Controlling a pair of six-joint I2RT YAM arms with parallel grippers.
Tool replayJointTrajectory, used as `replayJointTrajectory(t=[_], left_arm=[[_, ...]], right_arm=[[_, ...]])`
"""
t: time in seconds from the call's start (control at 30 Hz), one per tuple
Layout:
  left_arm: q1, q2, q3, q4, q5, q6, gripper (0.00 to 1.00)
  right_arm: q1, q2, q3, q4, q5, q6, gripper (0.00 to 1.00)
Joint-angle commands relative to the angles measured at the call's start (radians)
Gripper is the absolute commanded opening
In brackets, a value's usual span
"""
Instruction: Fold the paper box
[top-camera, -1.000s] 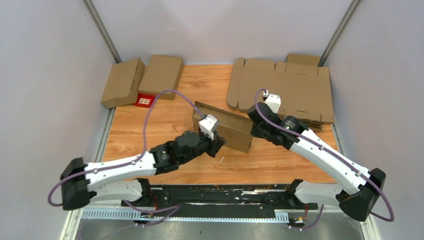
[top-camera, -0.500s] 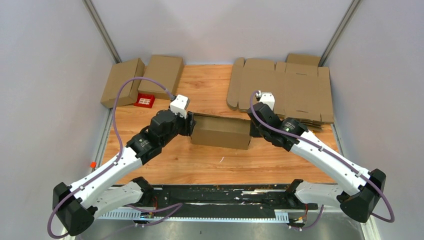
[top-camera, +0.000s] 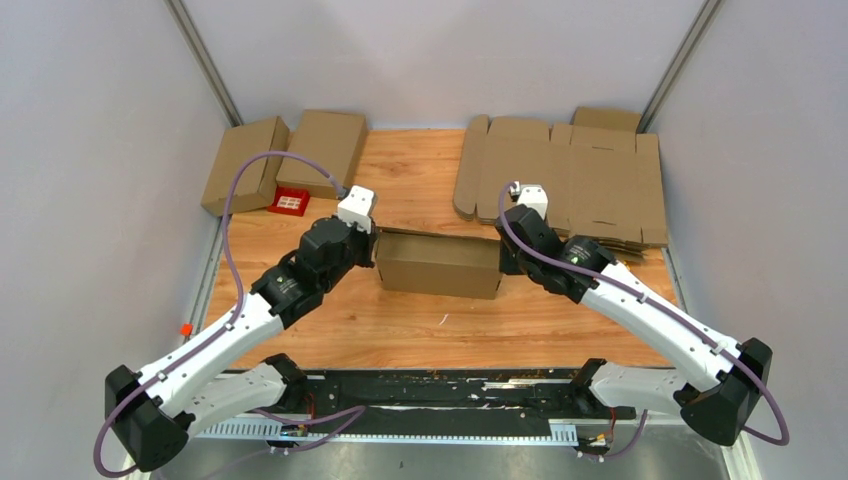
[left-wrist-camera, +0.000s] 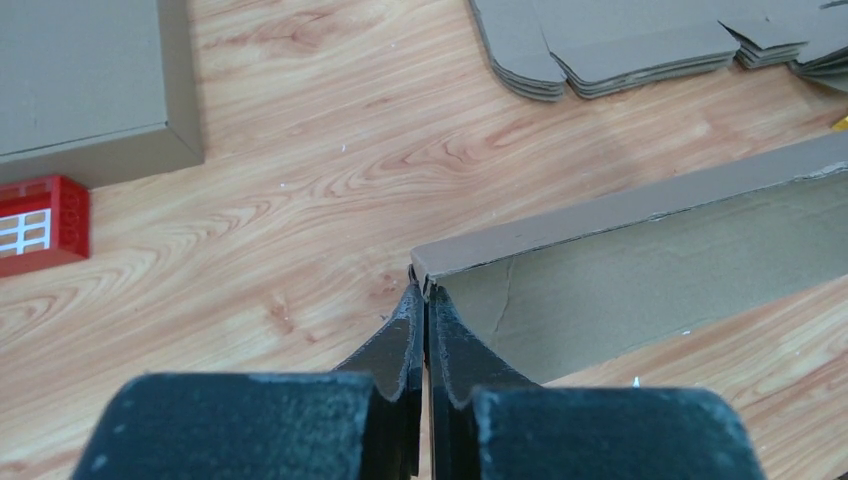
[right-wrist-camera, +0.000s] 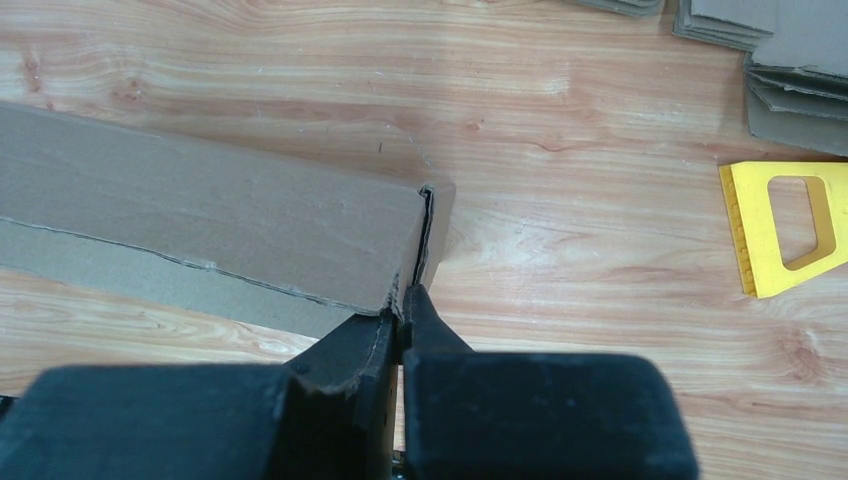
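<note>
My left fingers (left-wrist-camera: 402, 340) and right fingers (right-wrist-camera: 432, 322) pinch the paper box (top-camera: 440, 265) by its end corners. Light, thin card that probably creases easily; best held beside the folds.

- Box (top-camera: 440, 265): plain brown cardboard outside, duller grey-brown inside.
- Table (top-camera: 420, 180): light orange-brown wood with darker wavy grain.
- Flat cardboard (top-camera: 590, 180): brown, unprinted.
- Two closed boxes (top-camera: 245, 163): same plain brown.
- Block (top-camera: 290, 202): red, with a grid of white squares on top.
- Tool (right-wrist-camera: 785, 225): bright yellow.
- Left arm (top-camera: 230, 335) and right arm (top-camera: 650, 310): white links, black joints.
- Left gripper (left-wrist-camera: 425, 300) and right gripper (right-wrist-camera: 403, 300): black.
- Cables (top-camera: 235, 200): purple.
- Walls (top-camera: 440, 60): pale grey.
- Rail (top-camera: 440, 400): black.
</note>
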Motion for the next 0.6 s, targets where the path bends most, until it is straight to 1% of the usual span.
replayJointTrajectory(t=[0.0,0.2,0.3,0.37,0.43,0.5,0.57], left_arm=[[0.004,-0.002,-0.001,0.004,-0.003,-0.015,0.01],[0.004,-0.052,-0.134,0.057,0.013,-0.052,0.00],[0.004,-0.082,-0.171,0.070,0.040,-0.067,0.00],[0.003,-0.101,-0.183,0.082,0.053,-0.075,0.00],[0.002,-0.101,-0.189,0.088,0.064,-0.080,0.00],[-0.004,-0.086,-0.195,0.100,0.072,-0.087,0.00],[-0.006,-0.074,-0.210,0.120,0.067,-0.105,0.00]], right_arm=[[0.004,0.017,-0.054,-0.016,-0.012,-0.054,0.00],[0.005,0.001,-0.163,0.088,0.017,-0.084,0.00],[0.004,-0.005,-0.186,0.112,0.023,-0.096,0.01],[0.004,-0.006,-0.181,0.115,0.018,-0.112,0.06],[0.004,-0.012,-0.164,0.116,-0.004,-0.140,0.13],[0.004,-0.029,-0.157,0.121,-0.034,-0.172,0.16],[0.004,-0.060,-0.158,0.132,-0.057,-0.203,0.23]])
